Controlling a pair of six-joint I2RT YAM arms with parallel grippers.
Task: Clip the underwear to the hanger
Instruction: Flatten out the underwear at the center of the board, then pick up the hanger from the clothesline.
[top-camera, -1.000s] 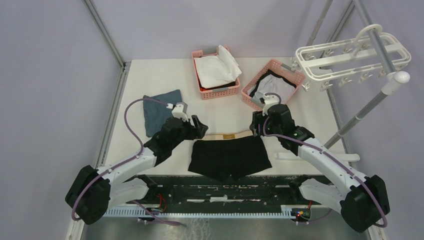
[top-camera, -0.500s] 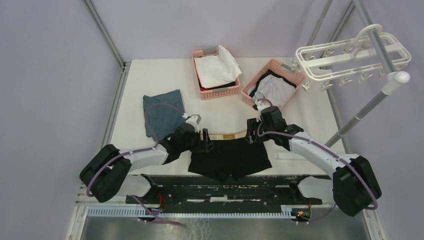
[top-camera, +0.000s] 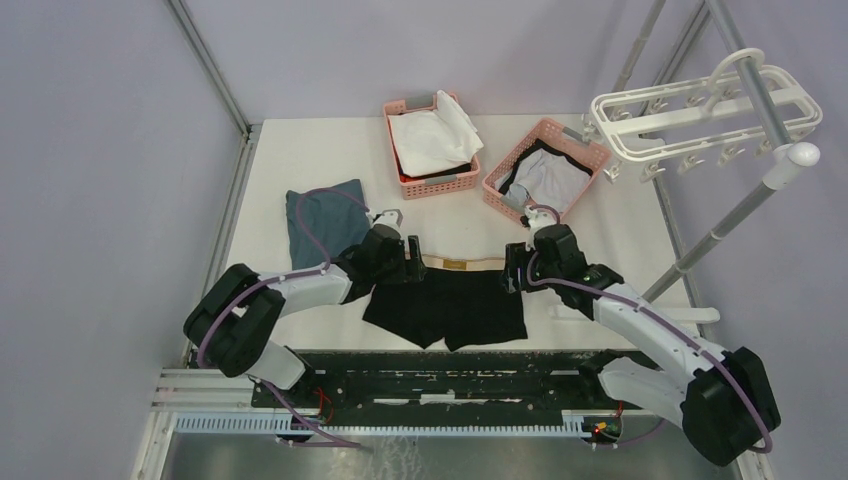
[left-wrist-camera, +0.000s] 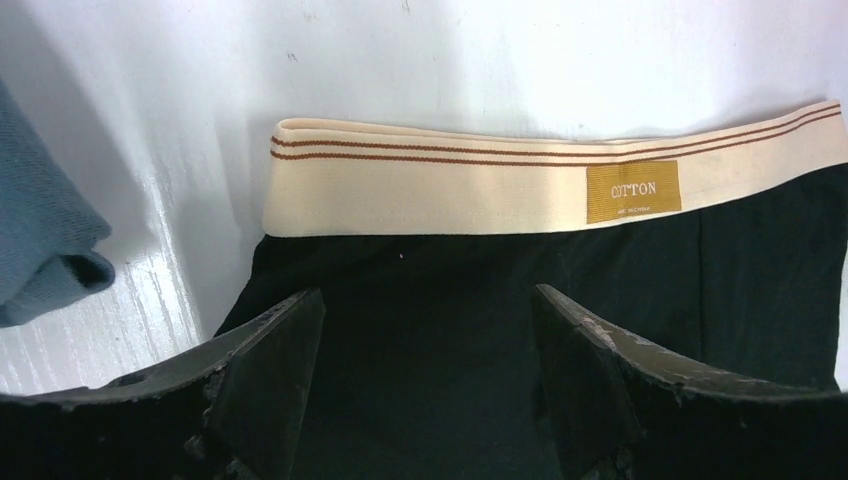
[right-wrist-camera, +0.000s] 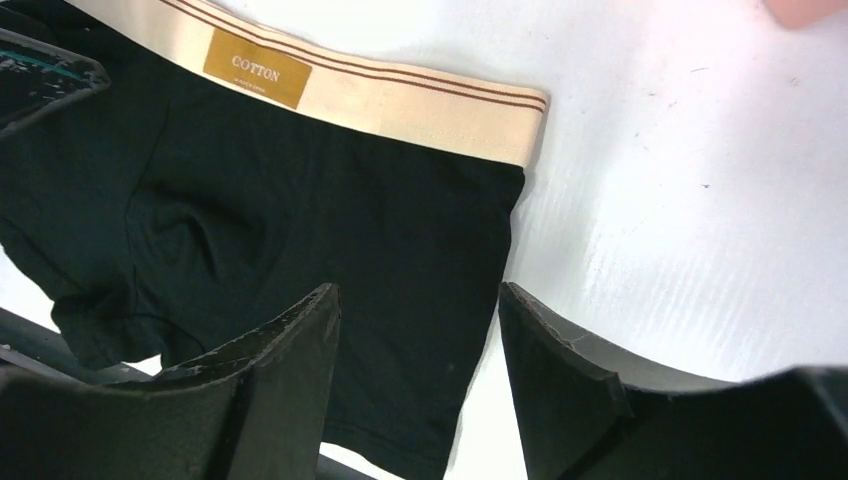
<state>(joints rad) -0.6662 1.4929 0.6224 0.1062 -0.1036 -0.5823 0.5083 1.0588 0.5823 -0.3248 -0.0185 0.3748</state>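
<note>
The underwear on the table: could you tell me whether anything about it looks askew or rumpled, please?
Mostly tidy: the underwear lies flat, waistband away from the arms. Only its leg hems sit uneven and slightly rumpled, close to the near edge of the table.

1. "COTTON" stands in pale capitals on a mustard-yellow label (left-wrist-camera: 633, 190) sewn onto the beige waistband (left-wrist-camera: 430, 195) of the black underwear (left-wrist-camera: 430, 330).
2. A smaller line printed beneath that word is too tiny to read.
</note>
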